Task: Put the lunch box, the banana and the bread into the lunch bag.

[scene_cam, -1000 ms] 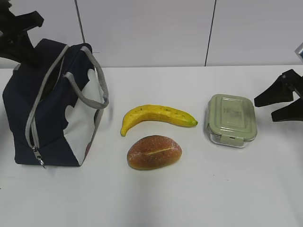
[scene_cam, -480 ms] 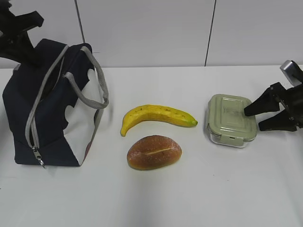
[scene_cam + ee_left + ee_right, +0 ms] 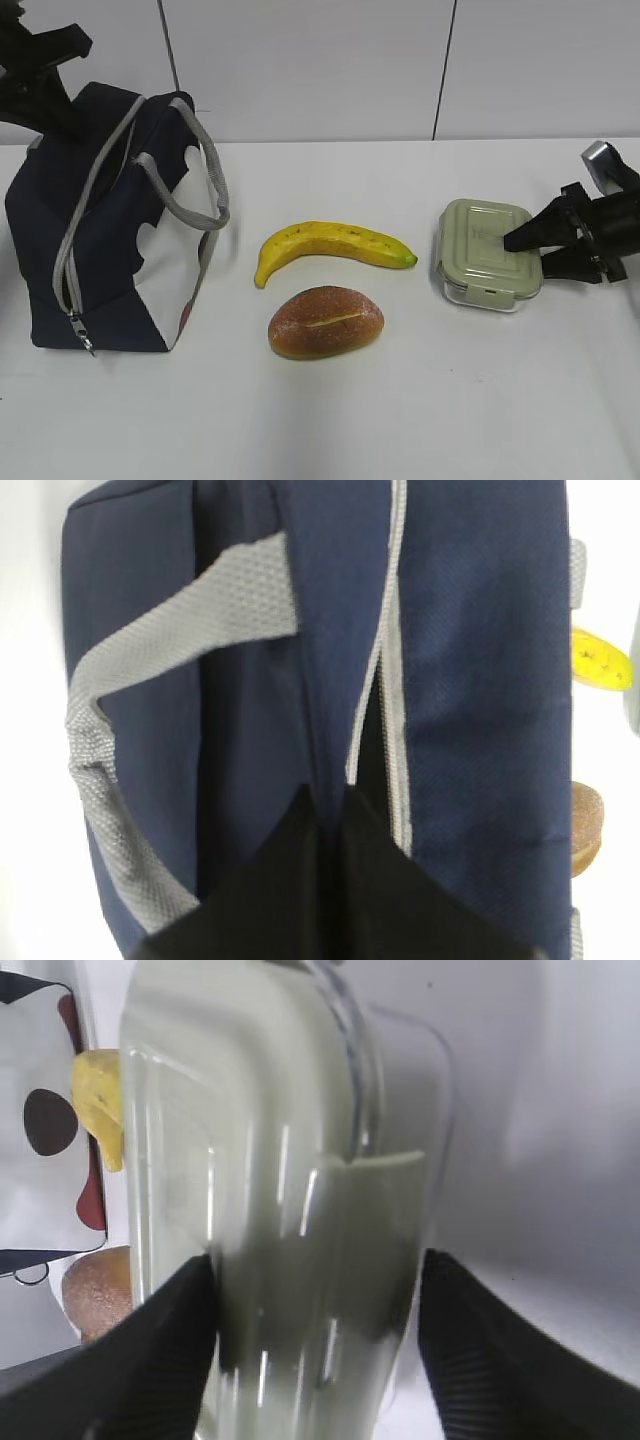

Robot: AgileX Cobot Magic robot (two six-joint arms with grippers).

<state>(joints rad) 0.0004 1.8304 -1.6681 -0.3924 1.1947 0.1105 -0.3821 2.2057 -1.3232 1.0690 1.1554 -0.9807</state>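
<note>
The navy lunch bag [image 3: 110, 250] stands at the left with its zipper partly open. My left gripper [image 3: 62, 115] is at its top, shut on a fold of navy fabric beside the zipper [image 3: 335, 800]. The yellow banana [image 3: 330, 242] lies mid-table, with the brown bread [image 3: 325, 320] just in front of it. At the right sits the green-lidded lunch box [image 3: 485, 250]. My right gripper [image 3: 527, 256] straddles its right end, open. In the right wrist view one finger touches the lunch box [image 3: 270, 1160] and a gap shows at the other [image 3: 318, 1260].
Grey webbing handles [image 3: 190, 200] droop off the bag toward the banana. The zipper's ring pull [image 3: 80, 335] hangs low on the bag's front. The white table [image 3: 400, 420] runs back to a white panelled wall.
My right gripper has moved left from the table's right edge onto the lunch box, and its fingers have narrowed around it. The left gripper and bag have not moved.
</note>
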